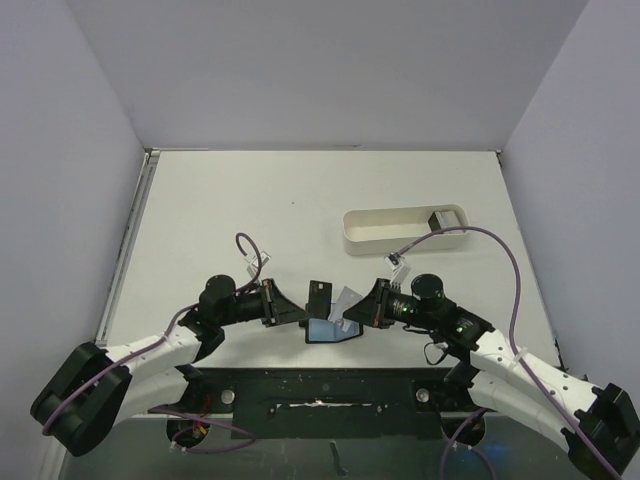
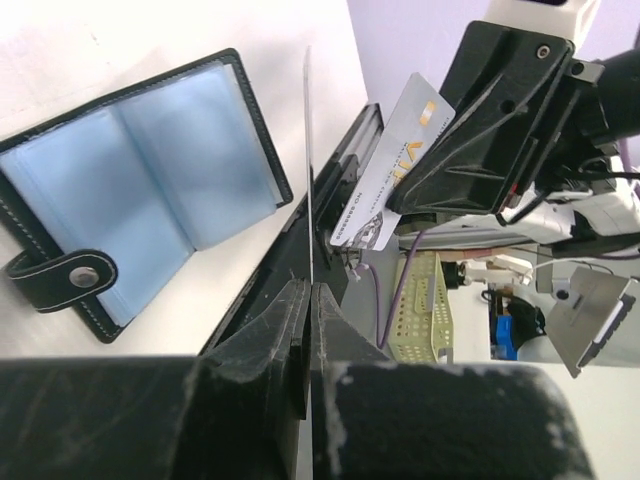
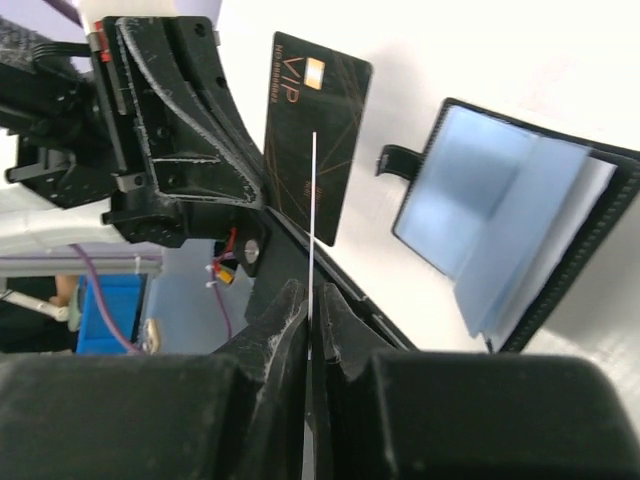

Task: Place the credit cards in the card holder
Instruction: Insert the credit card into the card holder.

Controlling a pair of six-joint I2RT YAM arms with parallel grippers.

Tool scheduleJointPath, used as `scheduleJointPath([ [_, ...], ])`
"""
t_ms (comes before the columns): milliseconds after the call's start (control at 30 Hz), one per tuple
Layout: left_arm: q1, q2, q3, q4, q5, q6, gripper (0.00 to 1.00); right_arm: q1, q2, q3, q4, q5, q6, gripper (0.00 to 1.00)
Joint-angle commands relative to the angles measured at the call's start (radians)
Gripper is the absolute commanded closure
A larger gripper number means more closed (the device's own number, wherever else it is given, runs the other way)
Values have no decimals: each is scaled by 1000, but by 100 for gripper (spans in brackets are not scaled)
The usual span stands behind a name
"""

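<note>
as it's held, card (image 3: 318, 120) reads vip

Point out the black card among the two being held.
The glossy black rectangular VIP card pinched by the left gripper; the right gripper holds a silver-white rectangular card.

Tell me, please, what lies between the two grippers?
In the top view, the open card holder lies between the left gripper and the right gripper, along with the black card and the pale card they grip.
</note>
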Motion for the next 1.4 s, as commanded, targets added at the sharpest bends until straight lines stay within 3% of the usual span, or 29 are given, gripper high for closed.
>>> scheduleJointPath([
  [0, -5, 30, 23, 12, -61, 12, 100, -9, 28, 70, -105, 95, -78, 100],
  [367, -47, 208, 16, 166, -99, -54, 100, -11, 134, 94, -238, 272, -124, 100],
  [933, -95, 410, 35, 295, -137, -85, 100, -13, 108, 23, -209, 296, -99, 100],
  [1367, -97, 640, 6, 601, -80, -188, 100, -14, 96, 4, -212, 302, -91, 100],
])
